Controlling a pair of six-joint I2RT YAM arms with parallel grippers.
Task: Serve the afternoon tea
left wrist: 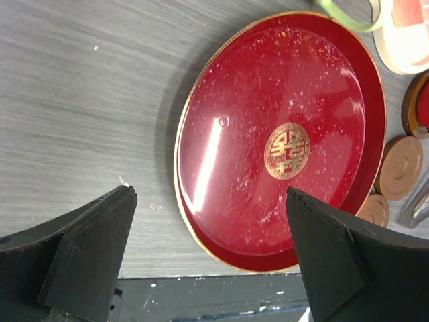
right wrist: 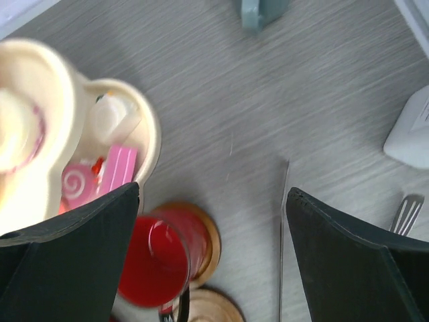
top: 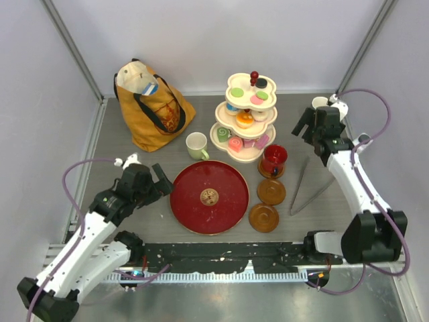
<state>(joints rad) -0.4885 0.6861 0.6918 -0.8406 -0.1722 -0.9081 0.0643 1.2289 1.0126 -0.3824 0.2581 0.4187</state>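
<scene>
Top external view: the red mug stands upright on a wooden coaster, just beside the tiered stand. The toy pastries are all on the stand's three levels. The pale green mug sits on the bare table, btw the stand and the tote bag.

The R gripper hangs up high, back and to the side of the red mug, not touching it. Its jaws are wide apart w/ nothing in them. The L gripper is well above the table by the left rim of the red tray, also wide apart and holding nothing.

Step, my guess: mugs are going onto coasters. One looks done, two to go. Two free coasters wait in front of the red mug. Next move prob. needs one arm to reach a mug, close on its wall or rim, lift it w/o tipping, and set it down flat in the middle of a free coaster. The tongs lie near, so mind them.

Hard to see: the grey-blue mug is cut off at the top of the R wrist view and mostly hidden behind the R arm from above. The R wrist view is blurry, but the pink pastries there can still be made out. Something white and blue pokes out of the tote bag; can't tell what.
</scene>
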